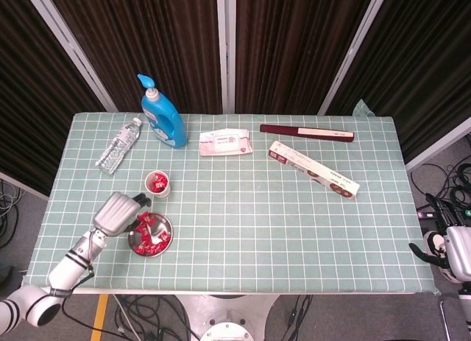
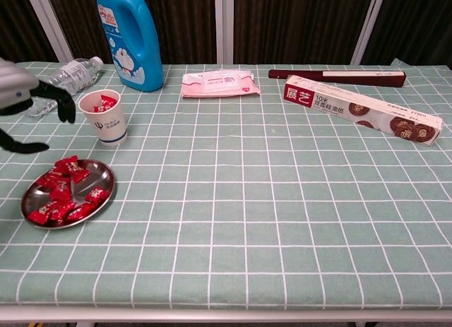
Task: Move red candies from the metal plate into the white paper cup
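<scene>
The round metal plate (image 1: 170, 233) (image 2: 103, 174) sits near the table's front left edge with several red candies (image 1: 149, 233) (image 2: 62, 195) in it. Behind it stands the white paper cup (image 1: 158, 184) (image 2: 104, 118), upright, with red candy showing inside. My left hand (image 1: 118, 212) (image 2: 28, 104) hovers above the table just left of the plate and in front of the cup, its dark fingers (image 2: 62, 103) spread and holding nothing. My right hand (image 1: 450, 254) hangs off the table's right side, low in the head view; its fingers are not clear.
A blue detergent bottle (image 2: 129, 34) and a clear water bottle (image 2: 70, 74) lie behind the cup. A wipes pack (image 2: 217, 82), a dark red long box (image 2: 335, 76) and a cookie box (image 2: 361, 109) sit along the back and right.
</scene>
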You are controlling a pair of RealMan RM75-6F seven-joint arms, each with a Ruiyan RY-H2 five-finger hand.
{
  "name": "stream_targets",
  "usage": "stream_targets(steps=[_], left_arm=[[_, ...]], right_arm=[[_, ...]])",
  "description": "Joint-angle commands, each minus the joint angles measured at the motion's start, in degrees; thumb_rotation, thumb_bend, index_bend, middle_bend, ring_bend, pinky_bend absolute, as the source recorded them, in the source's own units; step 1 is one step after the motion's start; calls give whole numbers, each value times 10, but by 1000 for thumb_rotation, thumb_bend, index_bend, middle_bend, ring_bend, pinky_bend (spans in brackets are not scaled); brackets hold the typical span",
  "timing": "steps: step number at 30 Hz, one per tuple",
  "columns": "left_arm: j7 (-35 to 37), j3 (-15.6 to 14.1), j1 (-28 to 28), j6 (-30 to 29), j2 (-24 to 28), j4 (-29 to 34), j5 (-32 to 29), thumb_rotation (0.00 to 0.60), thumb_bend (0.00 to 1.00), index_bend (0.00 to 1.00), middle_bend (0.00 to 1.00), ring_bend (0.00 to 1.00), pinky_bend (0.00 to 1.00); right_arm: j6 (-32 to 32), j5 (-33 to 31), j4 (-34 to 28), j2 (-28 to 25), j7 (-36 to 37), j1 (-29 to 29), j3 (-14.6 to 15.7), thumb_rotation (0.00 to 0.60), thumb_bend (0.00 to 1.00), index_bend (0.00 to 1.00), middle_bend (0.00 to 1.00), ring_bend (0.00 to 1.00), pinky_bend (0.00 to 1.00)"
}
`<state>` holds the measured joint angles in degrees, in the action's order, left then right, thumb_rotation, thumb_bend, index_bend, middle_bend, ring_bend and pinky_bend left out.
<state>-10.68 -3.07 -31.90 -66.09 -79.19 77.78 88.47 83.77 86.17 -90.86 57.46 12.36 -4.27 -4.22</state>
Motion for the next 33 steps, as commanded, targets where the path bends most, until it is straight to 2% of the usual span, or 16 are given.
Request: stream_targets(steps=[1,11,28,33], left_arm=[[-18,-23,11,8,-11,-15,19,600,268,455,502,924,1000],[-54,-28,12,31,-49,-69,28,600,260,454,502,924,1000],[-39,-31,7,55,-85,-117,39,600,260,456,502,923,1000],[-30,-30,6,59,-91,-125,40,600,260,489,521,924,1000]], right_arm=[[1,0,-1,0,0,0,0,600,101,0,152,119,458],[5,1,-3,-1,0,3,2,600,101,0,152,119,458],[4,-2,-11,-4,-8,3,2,600,101,0,153,119,459],[2,-3,-12,-5,-9,2,2,600,101,0,153,119,459]])
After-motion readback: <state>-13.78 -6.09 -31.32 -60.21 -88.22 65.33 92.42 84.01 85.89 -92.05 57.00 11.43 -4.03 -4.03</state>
